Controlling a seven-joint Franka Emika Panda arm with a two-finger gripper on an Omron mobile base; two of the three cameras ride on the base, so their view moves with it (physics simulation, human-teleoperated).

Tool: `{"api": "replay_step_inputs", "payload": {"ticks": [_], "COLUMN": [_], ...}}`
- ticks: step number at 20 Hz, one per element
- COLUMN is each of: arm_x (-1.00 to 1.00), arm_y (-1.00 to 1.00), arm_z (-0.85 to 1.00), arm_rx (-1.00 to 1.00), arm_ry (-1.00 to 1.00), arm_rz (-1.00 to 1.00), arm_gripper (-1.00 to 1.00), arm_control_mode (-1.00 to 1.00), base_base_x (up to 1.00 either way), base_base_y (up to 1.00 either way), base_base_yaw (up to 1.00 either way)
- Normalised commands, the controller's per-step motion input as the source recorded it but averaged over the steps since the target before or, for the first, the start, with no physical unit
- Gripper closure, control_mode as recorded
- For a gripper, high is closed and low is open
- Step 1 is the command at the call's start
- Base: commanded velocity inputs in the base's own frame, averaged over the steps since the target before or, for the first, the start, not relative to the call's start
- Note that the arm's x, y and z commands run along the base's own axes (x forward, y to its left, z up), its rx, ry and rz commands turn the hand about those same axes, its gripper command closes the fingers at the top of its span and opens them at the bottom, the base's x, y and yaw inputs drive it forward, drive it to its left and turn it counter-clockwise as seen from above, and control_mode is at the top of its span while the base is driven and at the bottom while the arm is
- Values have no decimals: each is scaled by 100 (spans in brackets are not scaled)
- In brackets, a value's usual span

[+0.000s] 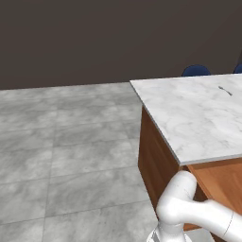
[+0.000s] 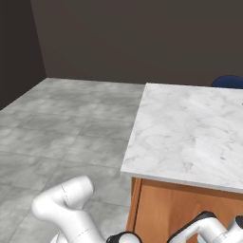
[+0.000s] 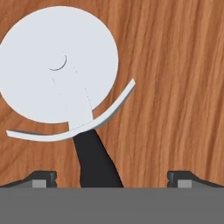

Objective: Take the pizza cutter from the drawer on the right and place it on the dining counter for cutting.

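So in the left base view you've got the dining counter [image 1: 198, 118], a big island with a white, grey-veined marble worktop over a brown wooden body, sitting on the right over the grey tiled floor [image 1: 66, 142]. There's a tiny thin grey thing [image 1: 225, 90] lying on the far right of the worktop, too small to tell what it is, and a couple of dark blue chair backs [image 1: 196, 71] poke up behind the far edge. The white arm [image 1: 189, 208] bends low at the near right, beside the wooden side. Right base view: same worktop [image 2: 190, 133] from the other side, arm [image 2: 66, 204] curling down at the near left. Hand view is where the pizza cutter [image 3: 59, 65] is: round pale wheel, curved guard, black handle, lying flat on a brown wood-grain surface [image 3: 175, 87]. The gripper [image 3: 112, 177] has its fingertips [image 3: 41, 178] spread wide apart, the handle lying between them, nearer the left one, not clamped.
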Motion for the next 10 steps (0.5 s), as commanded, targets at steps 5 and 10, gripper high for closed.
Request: {"api": "replay_step_inputs", "payload": {"ticks": [5, 10], "arm_x": [0, 0], "arm_y": [0, 0], "arm_z": [-14, 0], "arm_rx": [0, 0], "arm_ry": [0, 0], "arm_rz": [0, 0], "arm_gripper": [100, 100], "arm_control_mode": [-100, -100], "base_base_x": [0, 0], "base_base_y": [0, 0], "base_base_yaw": [0, 0]}}
